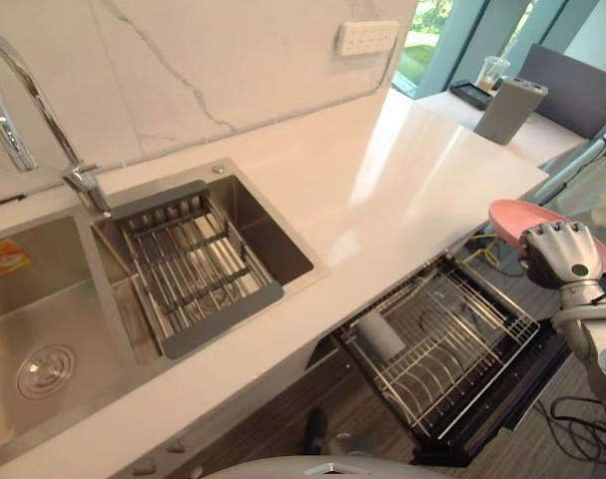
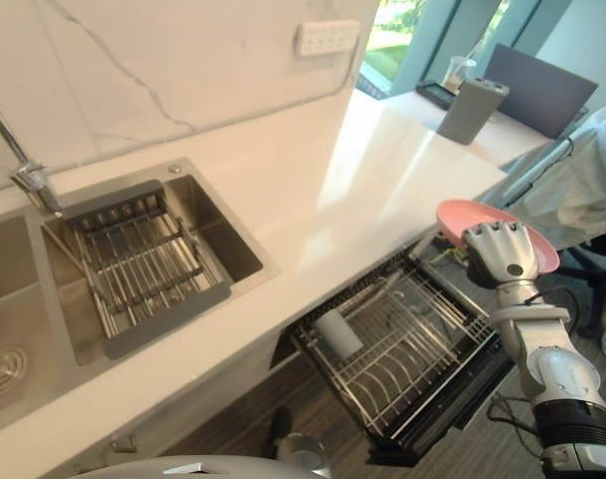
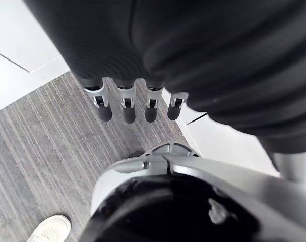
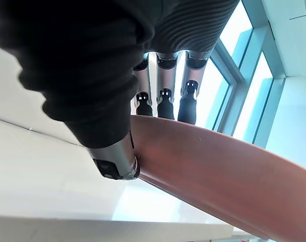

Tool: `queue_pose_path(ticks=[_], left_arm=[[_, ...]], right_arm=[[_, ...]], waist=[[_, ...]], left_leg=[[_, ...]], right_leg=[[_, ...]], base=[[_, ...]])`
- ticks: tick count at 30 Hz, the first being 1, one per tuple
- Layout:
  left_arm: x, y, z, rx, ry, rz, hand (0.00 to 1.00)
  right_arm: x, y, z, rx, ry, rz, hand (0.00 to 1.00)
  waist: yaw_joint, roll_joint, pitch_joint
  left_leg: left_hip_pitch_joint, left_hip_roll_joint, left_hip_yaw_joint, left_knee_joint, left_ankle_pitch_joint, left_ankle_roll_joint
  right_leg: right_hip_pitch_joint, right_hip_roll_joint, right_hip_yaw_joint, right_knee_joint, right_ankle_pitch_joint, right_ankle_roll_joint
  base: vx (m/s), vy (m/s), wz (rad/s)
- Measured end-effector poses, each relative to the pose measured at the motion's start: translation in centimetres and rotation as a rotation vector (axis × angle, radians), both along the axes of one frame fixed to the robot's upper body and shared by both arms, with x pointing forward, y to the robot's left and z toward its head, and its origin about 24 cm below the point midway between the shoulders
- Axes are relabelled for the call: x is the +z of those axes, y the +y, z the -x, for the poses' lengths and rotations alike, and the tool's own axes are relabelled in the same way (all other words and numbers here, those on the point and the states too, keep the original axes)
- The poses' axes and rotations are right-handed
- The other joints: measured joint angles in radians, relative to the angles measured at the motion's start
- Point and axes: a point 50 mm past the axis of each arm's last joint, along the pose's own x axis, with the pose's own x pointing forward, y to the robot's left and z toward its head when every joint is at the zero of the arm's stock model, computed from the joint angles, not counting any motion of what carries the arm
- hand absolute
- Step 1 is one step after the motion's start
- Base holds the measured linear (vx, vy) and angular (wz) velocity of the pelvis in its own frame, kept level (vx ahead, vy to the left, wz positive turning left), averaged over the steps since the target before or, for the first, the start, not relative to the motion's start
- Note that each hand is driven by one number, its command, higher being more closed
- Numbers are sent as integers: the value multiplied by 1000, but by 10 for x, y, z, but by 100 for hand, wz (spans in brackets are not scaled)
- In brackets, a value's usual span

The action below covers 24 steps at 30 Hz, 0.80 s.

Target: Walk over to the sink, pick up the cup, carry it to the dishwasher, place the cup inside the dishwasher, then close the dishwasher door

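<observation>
A white desk [image 1: 412, 190] runs under a marble wall [image 1: 233, 60] towards windows [image 1: 447, 35], a steel sink [image 1: 53, 299] set in it; the open dishwasher [image 1: 462, 349] below holds a white cup [image 1: 382, 336]; the right hand [image 1: 565, 254] pinches a pink dish [image 1: 512, 215]; the left hand [image 3: 127, 108] hangs slack above grey carpet [image 3: 37, 151].
</observation>
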Motion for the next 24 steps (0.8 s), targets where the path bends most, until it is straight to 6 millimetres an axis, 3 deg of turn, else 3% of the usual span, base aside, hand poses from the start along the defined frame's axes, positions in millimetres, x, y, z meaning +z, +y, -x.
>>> queue_pose_path(ticks=[6, 11, 13, 14, 18, 19, 20, 24], left_arm=[[0, -1, -1, -7, 0, 2, 0], [0, -3, -3, -26, -4, 1, 0], [0, -3, -6, -35, -10, 2, 0], [0, -4, -7, -39, -13, 2, 0], [0, -4, -15, -53, -30, 2, 0], [0, -4, -16, -59, -33, 3, 0], [0, -4, -20, -72, -40, 2, 0], [1, -5, -28, -91, -58, 4, 0]], right_arm=[[-24, 3, 9, -56, 14, -135, 100], [-30, 4, 9, -91, 27, -160, 100], [-33, 6, 9, -95, 42, -176, 100], [-36, 7, 9, -94, 50, -184, 100], [-45, 14, 8, -94, 79, -220, 100], [-49, 17, 7, -89, 101, -222, 100], [-52, 20, 7, -89, 110, -233, 100], [-59, 21, 8, -120, 119, -272, 100]], waist=[[-2, 20, 19], [-1, 29, 39], [0, 35, 55], [0, 26, 68], [0, 41, 99], [0, 30, 114], [0, 44, 124], [-1, 50, 155]], left_leg=[[10, 4, 7, -3, 3, -4], [18, 3, 7, -4, 4, -6], [22, 1, 7, -2, 4, -6], [20, -2, 7, -1, 4, -6], [16, -9, 6, 8, 4, -6], [12, -11, 6, 8, 4, -6], [9, -13, 4, 10, 5, -7], [-30, -14, -17, 31, 5, -7]], right_leg=[[-24, -16, -9, 65, -40, 0], [-52, -44, -23, 155, -91, 1], [-61, -56, -23, 190, -110, 2], [-74, -66, -23, 216, -124, 3], [-103, -98, -28, 285, -161, 3], [-116, -106, -30, 304, -171, 2], [-123, -118, -36, 323, -181, 2], [-154, -144, -58, 354, -189, 8]], base=[[4, -16, -3], [4, -14, 1], [-9, -47, 2], [-15, -45, 1], [-15, -60, 0], [-14, -76, 1], [-13, -79, 3], [-14, -88, 10]])
